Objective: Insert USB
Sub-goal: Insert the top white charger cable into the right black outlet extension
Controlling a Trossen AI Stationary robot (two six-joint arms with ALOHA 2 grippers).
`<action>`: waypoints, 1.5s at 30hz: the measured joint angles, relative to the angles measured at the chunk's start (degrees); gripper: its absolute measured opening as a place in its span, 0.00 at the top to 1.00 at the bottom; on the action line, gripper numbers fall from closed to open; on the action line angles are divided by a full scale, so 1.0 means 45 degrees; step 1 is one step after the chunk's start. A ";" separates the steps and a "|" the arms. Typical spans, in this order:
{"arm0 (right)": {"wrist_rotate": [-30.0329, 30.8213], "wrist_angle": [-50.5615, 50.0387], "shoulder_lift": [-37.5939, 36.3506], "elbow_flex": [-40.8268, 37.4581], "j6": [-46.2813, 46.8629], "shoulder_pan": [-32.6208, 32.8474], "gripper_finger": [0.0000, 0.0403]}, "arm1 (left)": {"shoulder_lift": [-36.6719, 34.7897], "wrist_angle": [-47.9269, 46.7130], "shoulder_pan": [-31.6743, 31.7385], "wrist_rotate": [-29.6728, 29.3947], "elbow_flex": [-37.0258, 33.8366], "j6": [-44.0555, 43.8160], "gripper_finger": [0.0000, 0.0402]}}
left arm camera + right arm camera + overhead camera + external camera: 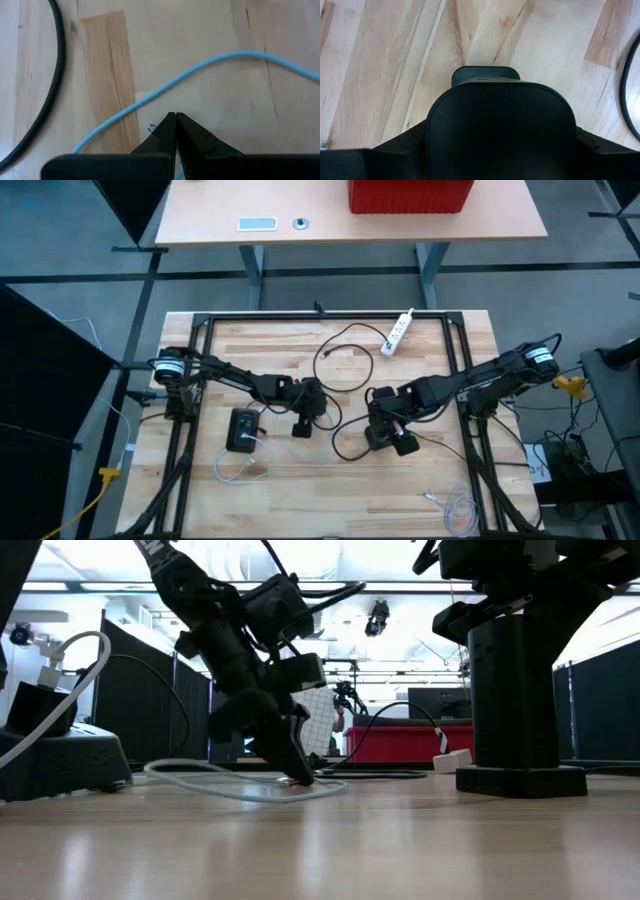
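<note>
Light-blue cable (200, 70) lies on the table at 12 o'clock of the left gripper (176, 120), whose fingers are shut on nothing, tips down. Right gripper (392, 438) holds a black block (500, 125), jaws wide. Likely pre-grasp; next: open left, find the plug.

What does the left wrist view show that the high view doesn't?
Left wrist only: the left claw close up, shut, tips meeting just short of the light blue cable where it runs over the table.

High only: the whole layout. The right claw holds a black block; a black box lies near the left arm; a white power strip sits at the far edge; a second table carries a red bin.

Both: the wooden top, a black cable, the left claw.
</note>
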 joint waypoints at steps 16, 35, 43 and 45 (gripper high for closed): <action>-0.0006 -0.0014 0.0000 0.0004 0.0016 -0.0005 0.35 | -0.2945 -0.2219 -0.1337 -0.2714 -0.0031 0.2265 1.00; 0.0004 0.0020 0.0000 -0.0001 0.0223 0.0000 0.35 | -0.0647 -0.0784 -0.1755 -0.4287 -0.0685 0.1983 1.00; 0.0002 0.0035 0.0000 -0.0001 0.0223 0.0000 0.35 | -0.0015 -0.0018 -0.1661 -0.4446 -0.0649 0.1997 1.00; -0.0005 0.0040 0.0000 -0.0001 0.0238 0.0000 0.35 | 0.0059 0.0073 -0.1638 -0.4433 -0.0651 0.1997 1.00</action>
